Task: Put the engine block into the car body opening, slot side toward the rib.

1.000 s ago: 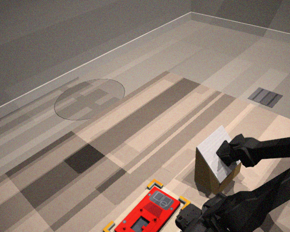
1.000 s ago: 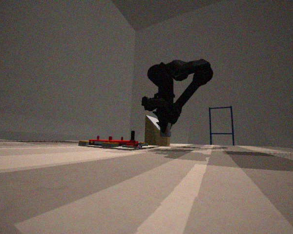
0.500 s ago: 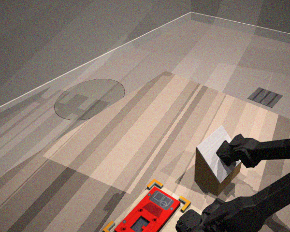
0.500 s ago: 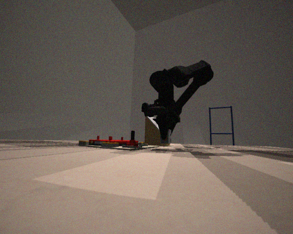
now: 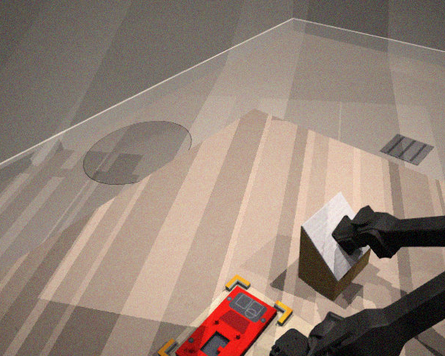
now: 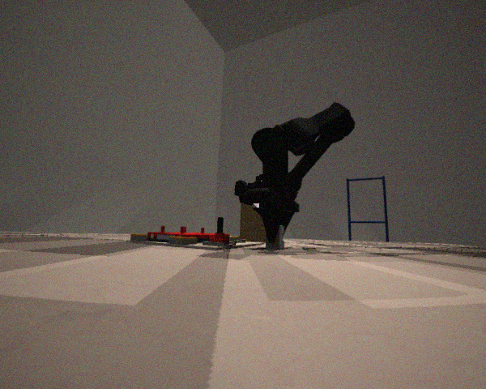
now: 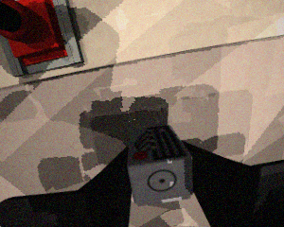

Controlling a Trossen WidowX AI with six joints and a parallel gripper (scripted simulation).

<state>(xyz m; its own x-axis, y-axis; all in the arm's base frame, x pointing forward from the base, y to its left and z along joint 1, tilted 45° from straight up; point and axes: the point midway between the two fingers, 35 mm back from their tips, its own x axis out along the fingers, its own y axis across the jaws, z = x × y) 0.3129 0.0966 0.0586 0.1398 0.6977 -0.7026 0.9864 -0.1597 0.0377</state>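
The claw point(image 7: 153, 148) point(image 6: 275, 245) is closed on the grey engine block point(image 7: 162, 177) point(image 6: 281, 237), low over the table point(image 5: 169, 248) point(image 6: 151, 335) point(image 7: 241, 104) at lower centre of the wrist frame. The red car body point(image 5: 230, 320) point(image 6: 189, 235) lies at the bottom of the top view, its opening unfilled.

Recommended: lift straight up first, keeping the grip firm, so the block clears the upright black peg point(image 6: 220, 224) point(image 7: 5, 16). Then match its slot side to the rib (I cannot confirm the facing), centre, lower level, release only when seated, and withdraw vertically.
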